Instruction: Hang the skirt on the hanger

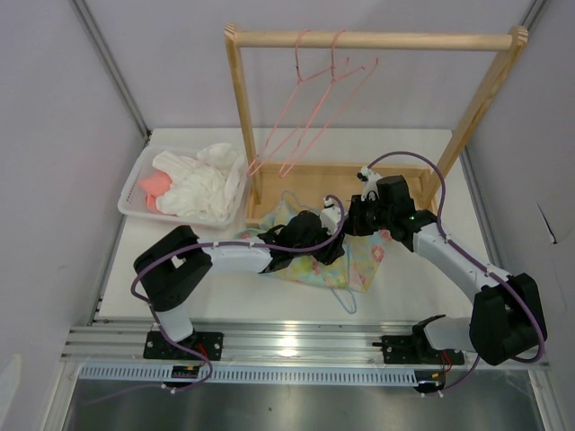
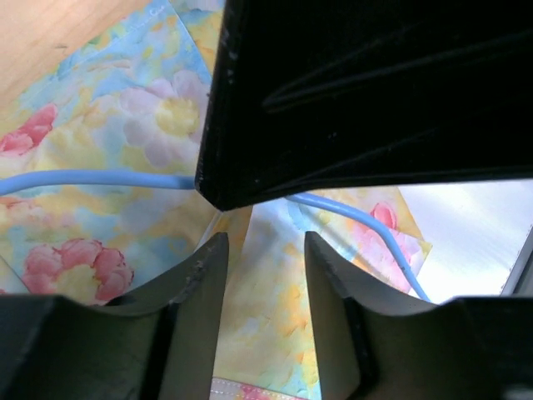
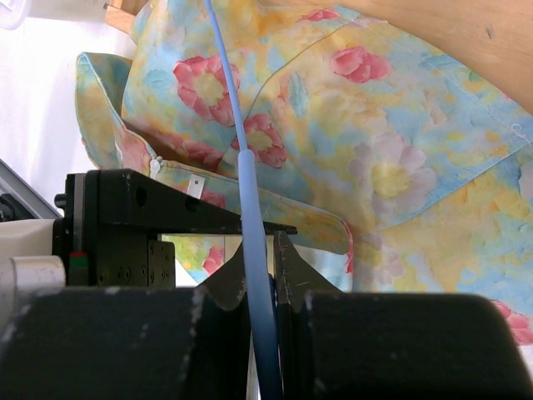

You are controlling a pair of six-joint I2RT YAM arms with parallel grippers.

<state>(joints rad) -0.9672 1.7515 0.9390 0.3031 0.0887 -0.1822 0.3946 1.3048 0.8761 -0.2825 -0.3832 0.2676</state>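
The skirt (image 1: pixel 358 266), pastel patchwork with pink flowers, lies bunched on the table in front of the wooden rack's base. The light-blue hanger (image 1: pixel 347 303) lies across it, one of its corners poking out at the skirt's near edge. My right gripper (image 1: pixel 358 218) is shut on the hanger's wire (image 3: pixel 225 83), which runs up between its fingers (image 3: pixel 258 246) over the skirt (image 3: pixel 391 150). My left gripper (image 1: pixel 316 241) sits low over the skirt (image 2: pixel 125 125), jaws apart (image 2: pixel 262 242), with cloth showing in the gap. The blue wire (image 2: pixel 83 177) passes behind the right gripper's black body.
A wooden rack (image 1: pixel 377 39) stands at the back with pink wire hangers (image 1: pixel 314 108) on its bar. A white basket (image 1: pixel 132 196) at the left holds white cloth (image 1: pixel 202 184) and a coral-pink cloth (image 1: pixel 154 186). The two grippers are close together.
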